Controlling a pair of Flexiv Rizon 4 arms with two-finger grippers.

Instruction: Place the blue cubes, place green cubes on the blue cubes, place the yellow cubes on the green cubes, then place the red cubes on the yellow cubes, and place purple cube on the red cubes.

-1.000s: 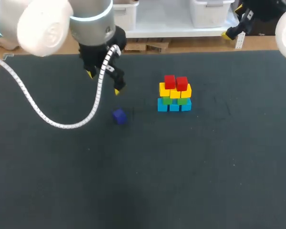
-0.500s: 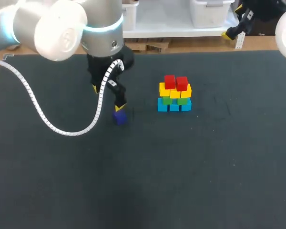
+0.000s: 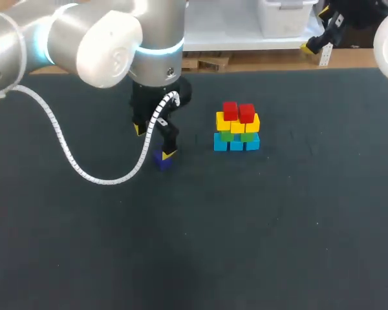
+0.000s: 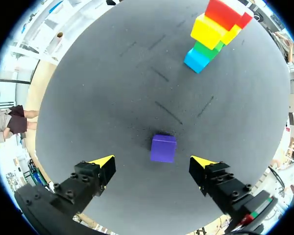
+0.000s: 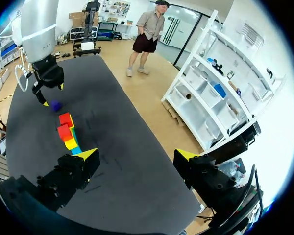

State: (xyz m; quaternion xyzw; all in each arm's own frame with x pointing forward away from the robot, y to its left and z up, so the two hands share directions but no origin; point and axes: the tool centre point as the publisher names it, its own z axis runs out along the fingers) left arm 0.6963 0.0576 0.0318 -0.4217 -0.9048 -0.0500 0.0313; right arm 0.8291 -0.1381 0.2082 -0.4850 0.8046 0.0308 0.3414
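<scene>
Both grippers were open: left gripper (image 3: 155, 142), left of centre, hovered above the purple cube (image 3: 161, 159) without touching; right gripper (image 3: 317, 32) sat upper right, away from the stack (image 3: 237, 127).

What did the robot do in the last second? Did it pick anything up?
The left end effector moved in and down to the purple cube, which now sits below its open fingers, not gripped. The cube itself, the coloured stack and the right end effector stayed put.
</scene>
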